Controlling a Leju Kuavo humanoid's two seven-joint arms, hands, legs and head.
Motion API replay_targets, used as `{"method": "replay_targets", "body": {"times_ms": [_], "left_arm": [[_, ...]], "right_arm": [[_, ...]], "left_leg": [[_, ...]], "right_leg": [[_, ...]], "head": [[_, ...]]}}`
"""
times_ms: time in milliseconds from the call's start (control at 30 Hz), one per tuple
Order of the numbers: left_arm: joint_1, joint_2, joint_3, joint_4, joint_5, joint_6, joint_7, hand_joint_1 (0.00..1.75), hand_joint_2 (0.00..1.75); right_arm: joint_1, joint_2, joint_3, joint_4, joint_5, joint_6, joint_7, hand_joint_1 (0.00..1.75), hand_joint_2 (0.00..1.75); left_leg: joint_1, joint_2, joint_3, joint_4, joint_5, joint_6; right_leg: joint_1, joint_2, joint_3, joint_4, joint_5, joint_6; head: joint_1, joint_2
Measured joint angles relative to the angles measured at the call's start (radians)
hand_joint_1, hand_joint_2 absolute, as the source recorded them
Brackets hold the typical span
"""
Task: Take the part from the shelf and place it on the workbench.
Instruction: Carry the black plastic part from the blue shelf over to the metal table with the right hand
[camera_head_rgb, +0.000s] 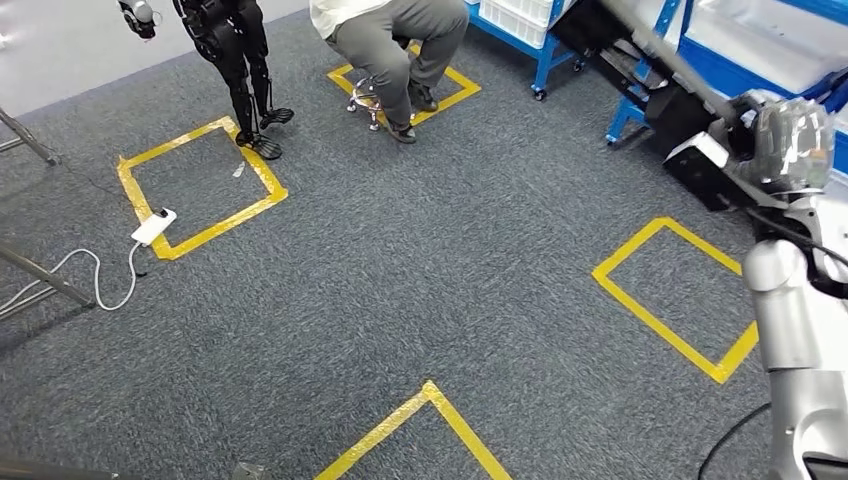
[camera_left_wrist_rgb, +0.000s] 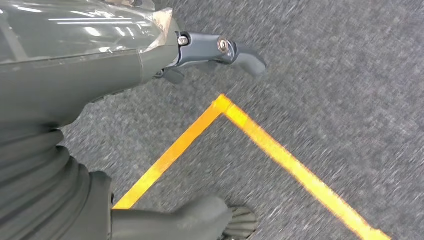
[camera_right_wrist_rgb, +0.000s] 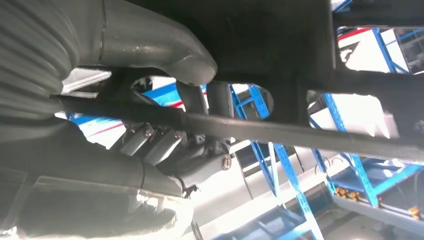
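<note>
In the head view my right hand (camera_head_rgb: 790, 140) is raised at the right edge and grips a large black part (camera_head_rgb: 655, 85), whose long bar slants up toward the blue shelf (camera_head_rgb: 640, 100). In the right wrist view the hand (camera_right_wrist_rgb: 165, 145) has its fingers wrapped around the part's dark bar (camera_right_wrist_rgb: 300, 134), and the part's black frame spans the picture, with blue shelving (camera_right_wrist_rgb: 360, 170) behind it. My left hand (camera_left_wrist_rgb: 210, 60) hangs over the grey carpet, fingers apart and holding nothing.
A person (camera_head_rgb: 395, 40) sits on a stool at the top centre. Another robot's dark legs (camera_head_rgb: 245, 80) stand at the upper left. Yellow tape squares (camera_head_rgb: 200, 185) mark the carpet. A white power strip (camera_head_rgb: 153, 226) with its cable lies at the left. A blue rack holds white bins (camera_head_rgb: 520, 15).
</note>
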Motion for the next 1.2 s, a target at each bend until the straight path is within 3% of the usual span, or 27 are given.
{"method": "replay_targets", "body": {"times_ms": [67,100,133,200,233,267,300,333,367,400,467,500,567,667,700,733,800,833,900,1000,1033,1100,1167,1200], "left_arm": [[-0.002,-0.003,0.0,0.0,0.0,0.0,-0.001,0.0,1.75],[-0.002,-0.004,0.0,0.0,0.0,0.001,-0.001,0.0,1.75],[-0.003,-0.007,0.0,0.0,0.0,0.003,-0.001,0.0,1.75],[-0.002,-0.011,0.0,0.0,0.0,0.006,0.0,0.0,1.75],[-0.002,-0.011,0.0,0.0,0.0,0.006,0.0,0.0,1.75],[-0.002,-0.012,0.0,0.0,-0.001,0.006,0.001,0.0,1.75],[-0.002,-0.011,0.0,0.0,-0.002,0.006,0.002,0.0,1.75],[-0.002,-0.01,0.0,0.0,-0.003,0.006,0.003,0.0,1.75],[-0.002,-0.009,0.0,0.0,-0.004,0.006,0.006,0.0,1.75],[-0.002,-0.01,0.0,0.0,-0.004,0.006,0.008,0.0,1.75],[-0.002,-0.011,0.0,0.0,-0.006,0.005,0.01,0.0,1.75],[-0.002,-0.011,0.0,0.0,-0.006,0.005,0.01,0.0,1.75],[-0.002,-0.012,0.0,0.0,-0.008,0.005,0.011,0.0,1.75],[-0.002,-0.014,-0.001,0.0,-0.013,0.004,0.012,0.0,1.75],[-0.002,-0.015,-0.001,0.0,-0.014,0.004,0.013,0.0,1.75],[-0.002,-0.015,-0.001,0.0,-0.014,0.004,0.014,0.0,1.75],[-0.002,-0.017,-0.001,0.0,-0.015,0.004,0.015,0.0,1.75],[-0.003,-0.018,-0.001,0.0,-0.015,0.004,0.015,0.0,1.75],[-0.005,-0.02,-0.001,0.0,-0.015,0.003,0.016,0.0,1.75],[-0.007,-0.018,-0.001,0.0,-0.015,0.002,0.016,0.0,1.75],[-0.007,-0.017,-0.001,0.0,-0.016,0.003,0.016,0.0,1.75],[-0.01,-0.016,0.0,0.0,-0.016,0.003,0.016,0.0,1.75],[-0.011,-0.016,0.0,0.0,-0.016,0.001,0.017,0.0,1.75],[-0.011,-0.016,-0.001,0.0,-0.016,0.0,0.017,0.0,1.75]], "right_arm": [[-0.009,0.0,0.0,0.003,0.004,0.0,0.0,1.75,1.75],[-0.01,0.0,0.001,0.006,0.006,-0.001,0.0,1.75,1.75],[-0.009,0.0,0.001,0.009,0.007,-0.001,0.0,1.75,1.75],[-0.006,0.0,0.002,0.016,0.009,-0.002,0.0,1.75,1.75],[-0.006,0.0,0.002,0.019,0.009,-0.003,0.0,1.75,1.75],[-0.005,0.0,0.002,0.022,0.007,-0.004,-0.001,1.75,1.75],[-0.005,0.001,0.002,0.026,0.004,-0.004,-0.001,1.75,1.75],[-0.006,0.002,0.002,0.029,0.0,-0.005,-0.001,1.75,1.75],[-0.005,0.004,0.002,0.032,-0.004,-0.006,-0.002,1.75,1.75],[-0.005,0.005,0.002,0.033,-0.006,-0.007,-0.004,1.75,1.75],[-0.002,0.007,0.002,0.028,-0.003,-0.009,-0.01,1.75,1.75],[-0.002,0.008,0.002,0.025,0.0,-0.01,-0.014,1.75,1.75],[-0.001,0.009,0.003,0.017,0.008,-0.015,-0.019,1.75,1.75],[0.0,0.012,0.004,0.008,0.014,-0.025,-0.019,1.75,1.75],[0.002,0.013,0.004,0.006,0.015,-0.026,-0.019,1.75,1.75],[0.003,0.015,0.004,0.005,0.015,-0.026,-0.019,1.75,1.75],[0.004,0.017,0.004,0.001,0.015,-0.026,-0.019,1.75,1.75],[0.003,0.017,0.004,-0.001,0.015,-0.027,-0.019,1.75,1.75],[-0.001,0.015,0.003,-0.007,0.015,-0.027,-0.019,1.75,1.75],[0.004,0.014,0.003,-0.01,0.016,-0.028,-0.019,1.75,1.75],[0.008,0.014,0.003,-0.01,0.016,-0.028,-0.019,1.75,1.75],[0.015,0.011,0.002,-0.01,0.018,-0.028,-0.019,1.75,1.75],[0.017,0.008,0.0,-0.01,0.021,-0.027,-0.018,1.75,1.75],[0.018,0.007,0.0,-0.01,0.023,-0.027,-0.017,1.75,1.75]], "left_leg": [[0.006,-0.001,0.029,-0.008,-0.01,0.008],[0.009,-0.001,0.041,-0.009,-0.018,0.01],[0.012,-0.003,0.053,-0.009,-0.027,0.011],[0.022,-0.009,0.081,-0.006,-0.052,0.0],[0.029,-0.012,0.093,0.001,-0.069,-0.008],[0.035,-0.015,0.103,0.012,-0.087,-0.018],[0.04,-0.018,0.11,0.03,-0.109,-0.029],[0.042,-0.021,0.11,0.048,-0.13,-0.04],[0.042,-0.022,0.108,0.063,-0.149,-0.049],[0.042,-0.022,0.107,0.076,-0.162,-0.057],[0.044,-0.018,0.106,0.087,-0.176,-0.067],[0.047,-0.011,0.102,0.1,-0.18,-0.072],[0.056,0.007,0.066,0.167,-0.204,-0.083],[0.073,0.016,-0.031,0.313,-0.271,-0.1],[0.079,0.017,-0.048,0.324,-0.273,-0.104],[0.087,0.02,-0.049,0.304,-0.254,-0.109],[0.099,0.042,-0.007,0.193,-0.18,-0.119],[0.1,0.058,0.009,0.143,-0.156,-0.12],[0.09,0.076,0.017,0.103,-0.137,-0.113],[0.071,0.051,0.03,0.092,-0.123,-0.082],[0.068,0.042,0.037,0.087,-0.12,-0.072],[0.065,0.023,0.045,0.082,-0.114,-0.056],[0.058,0.0,0.045,0.083,-0.113,-0.046],[0.054,-0.012,0.045,0.083,-0.113,-0.044]], "right_leg": [[-0.003,-0.001,-0.077,0.112,0.007,0.009],[-0.006,-0.001,-0.124,0.166,-0.006,0.012],[-0.012,-0.001,-0.169,0.199,-0.037,0.013],[-0.032,-0.002,-0.23,0.193,-0.112,0.021],[-0.045,-0.002,-0.244,0.158,-0.126,0.033],[-0.058,-0.003,-0.25,0.107,-0.102,0.054],[-0.067,-0.008,-0.252,0.056,-0.038,0.083],[-0.07,-0.015,-0.25,0.015,0.036,0.101],[-0.067,-0.019,-0.246,-0.009,0.104,0.105],[-0.063,-0.024,-0.244,-0.015,0.148,0.094],[-0.063,-0.023,-0.237,-0.012,0.168,0.054],[-0.066,-0.024,-0.235,-0.012,0.168,0.042],[-0.064,-0.026,-0.229,-0.012,0.163,0.027],[-0.056,-0.036,-0.223,-0.012,0.153,0.013],[-0.055,-0.041,-0.222,-0.012,0.15,0.011],[-0.054,-0.047,-0.219,-0.012,0.148,0.011],[-0.054,-0.057,-0.211,-0.012,0.142,0.016],[-0.054,-0.062,-0.207,-0.012,0.14,0.021],[-0.05,-0.073,-0.2,-0.016,0.135,0.036],[-0.055,-0.087,-0.191,-0.016,0.123,0.062],[-0.058,-0.078,-0.197,0.003,0.108,0.061],[-0.058,-0.046,-0.238,0.105,0.054,0.045],[-0.045,-0.025,-0.301,0.235,0.003,0.031],[-0.037,-0.019,-0.318,0.267,-0.004,0.029]], "head": [[-0.002,0.0],[-0.003,0.0],[-0.002,0.0],[-0.002,0.0],[-0.002,0.0],[-0.001,0.0],[0.001,0.0],[0.004,0.0],[0.004,0.0],[0.005,0.0],[0.001,0.0],[0.001,0.0],[-0.001,0.0],[-0.002,0.0],[-0.002,0.0],[-0.002,0.0],[-0.002,0.0],[-0.001,0.0],[0.0,0.0],[0.001,0.0],[0.001,0.0],[0.004,0.0],[0.006,0.0],[0.006,0.0]]}}
